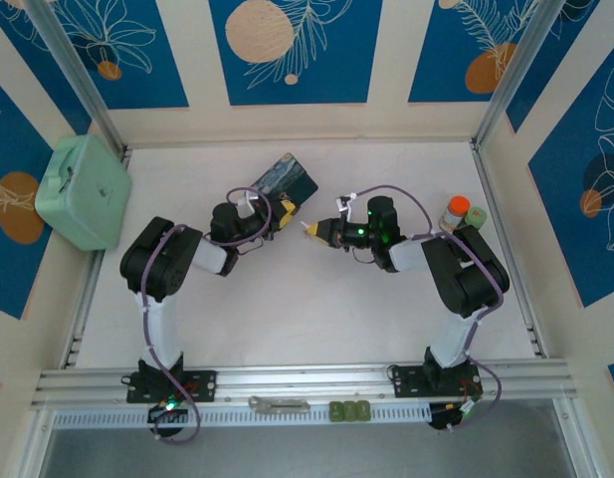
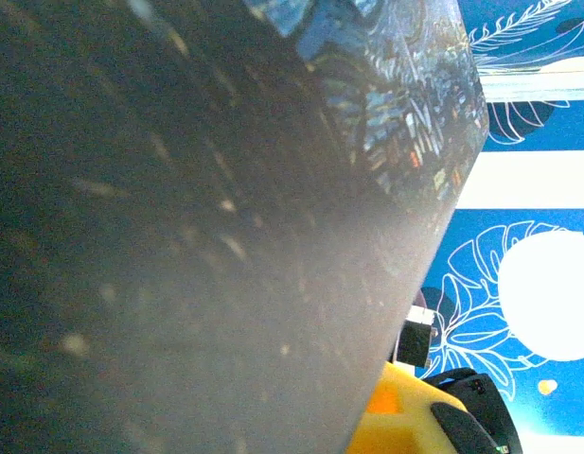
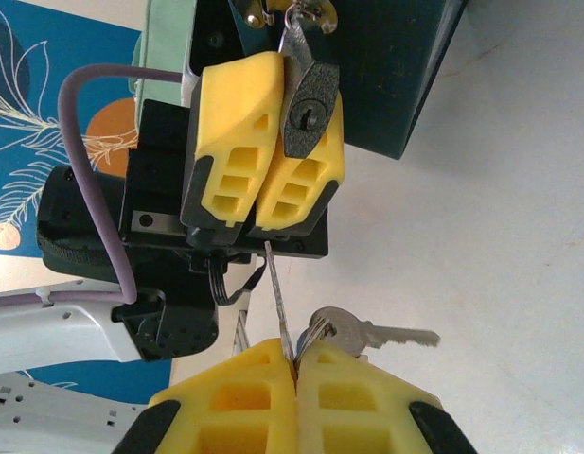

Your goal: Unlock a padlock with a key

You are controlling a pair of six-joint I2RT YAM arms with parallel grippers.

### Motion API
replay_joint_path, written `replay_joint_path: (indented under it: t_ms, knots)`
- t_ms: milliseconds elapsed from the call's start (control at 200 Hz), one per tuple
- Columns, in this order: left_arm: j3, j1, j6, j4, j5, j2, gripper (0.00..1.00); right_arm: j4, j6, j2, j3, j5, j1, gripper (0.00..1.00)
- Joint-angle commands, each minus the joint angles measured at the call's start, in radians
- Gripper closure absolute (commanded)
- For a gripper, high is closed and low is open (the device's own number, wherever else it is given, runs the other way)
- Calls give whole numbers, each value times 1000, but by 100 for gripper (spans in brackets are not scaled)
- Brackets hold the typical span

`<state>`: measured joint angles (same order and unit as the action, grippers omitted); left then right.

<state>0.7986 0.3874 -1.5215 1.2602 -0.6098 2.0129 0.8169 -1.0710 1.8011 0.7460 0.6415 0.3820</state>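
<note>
So on the table [image 1: 316, 309] the tin [image 1: 287, 179] sits far-middle, and the left gripper [image 1: 285, 211] is right at its near edge with the padlock [image 3: 309, 118] clamped in its fingers. The right gripper [image 1: 312, 229] is just to the right, facing it. It's pinching the key [image 3: 276, 293], whose tip stops short of the padlock. A carry case [image 1: 83, 189] is off the far-left edge, two bottles [image 1: 461, 212] are on the right, and a flat metal piece [image 1: 279, 403] lies on the near rail [image 1: 316, 381].

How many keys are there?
2. One key sticks up from the right gripper toward the padlock. The other key hangs on the ring beside it. More may be hidden.
</note>
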Motion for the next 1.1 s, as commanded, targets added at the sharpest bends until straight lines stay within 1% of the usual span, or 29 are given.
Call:
replay_joint_path:
  t_ms: [0,175,290,945,1095]
  knots:
    - [-12,5,-26,106,-22,-9,100,30,1,21,32,29,0,100]
    - [-23,9,-29,115,-23,-10,100,-3,19,36,76,30,0,100]
    - [-27,12,-35,128,-19,-10,100,-57,49,47,104,21,0,100]
    - [-21,30,-48,146,-16,-6,100,-10,26,104,127,12,-6,100]
    - [-19,35,-49,146,-15,-6,100,50,-6,115,121,16,-21,100]
